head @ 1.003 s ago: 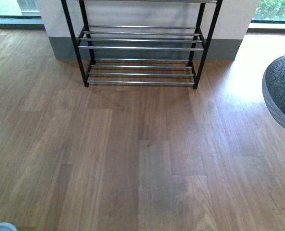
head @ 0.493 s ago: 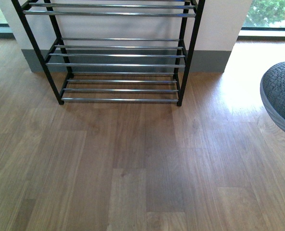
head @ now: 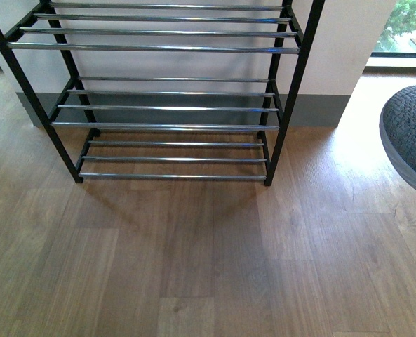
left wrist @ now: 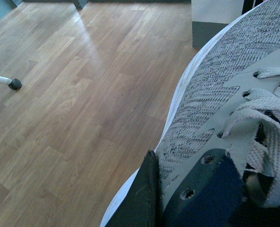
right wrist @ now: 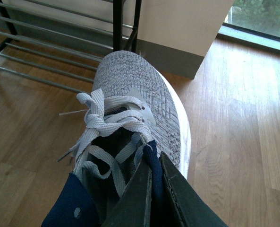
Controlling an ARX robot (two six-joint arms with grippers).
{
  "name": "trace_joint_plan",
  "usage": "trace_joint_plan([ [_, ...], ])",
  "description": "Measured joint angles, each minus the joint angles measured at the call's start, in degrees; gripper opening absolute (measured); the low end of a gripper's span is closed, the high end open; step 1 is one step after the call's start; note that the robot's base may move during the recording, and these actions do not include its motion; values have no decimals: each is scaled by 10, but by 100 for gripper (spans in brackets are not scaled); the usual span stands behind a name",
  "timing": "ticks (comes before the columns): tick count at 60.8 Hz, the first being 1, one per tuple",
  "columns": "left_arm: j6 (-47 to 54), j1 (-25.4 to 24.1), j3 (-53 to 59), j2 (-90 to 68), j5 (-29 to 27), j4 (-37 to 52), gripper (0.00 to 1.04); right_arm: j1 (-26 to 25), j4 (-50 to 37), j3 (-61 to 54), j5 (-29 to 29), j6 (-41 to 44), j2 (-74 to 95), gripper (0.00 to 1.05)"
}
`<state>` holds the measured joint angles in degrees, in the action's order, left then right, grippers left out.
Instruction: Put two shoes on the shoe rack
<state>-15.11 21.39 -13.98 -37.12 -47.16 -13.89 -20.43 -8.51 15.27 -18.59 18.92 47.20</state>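
Both pincers are clamped: left pincer on first sneaker, right pincer on second sneaker. Shoe rack stands ahead.

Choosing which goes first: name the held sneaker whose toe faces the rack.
The right-arm sneaker, in the right gripper: its toe points at the rack bars. Past the left-arm sneaker, floor and a wall corner show.
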Motion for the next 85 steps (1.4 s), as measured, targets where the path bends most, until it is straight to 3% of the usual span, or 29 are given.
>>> trace_joint_plan([
  [85,0,0,0,1,-2,0,2,0,0,0,-2,0,-2,2],
])
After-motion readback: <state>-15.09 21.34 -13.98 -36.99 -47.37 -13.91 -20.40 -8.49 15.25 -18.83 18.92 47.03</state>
